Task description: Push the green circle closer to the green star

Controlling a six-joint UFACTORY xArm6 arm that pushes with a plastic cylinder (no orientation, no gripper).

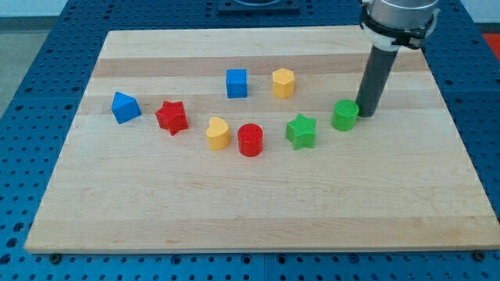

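Blue perforated bench underneath, pale wooden board (pixel 258 211) laid on top, blocks strung across its upper middle.

Left to right: a blue block (pixel 125 107) with sloped faces, shape not fully made out; a red star (pixel 172 117); a yellow heart (pixel 218 133); a blue cube (pixel 237 83) set further up; a red cylinder (pixel 250 140); a yellow hexagon-like block (pixel 283 82) up beside the cube; then the green star (pixel 301 130), the green circle (pixel 344 115) just beside it to the right with a small gap between.

No jaws are fitted on this arm, so nothing is open or clamped; only a dark rod is carried. My tip (pixel 365 114) is seen at the circle's right edge, touching or nearly so.

Handling, judged: the circle is small, rigid plastic, likely light, and should slide easily on smooth wood. Being round, it may roll off the rod if contact is off-centre. Contact is best made at the middle of its right side, on the line through the star, pushed leftward and slightly down.
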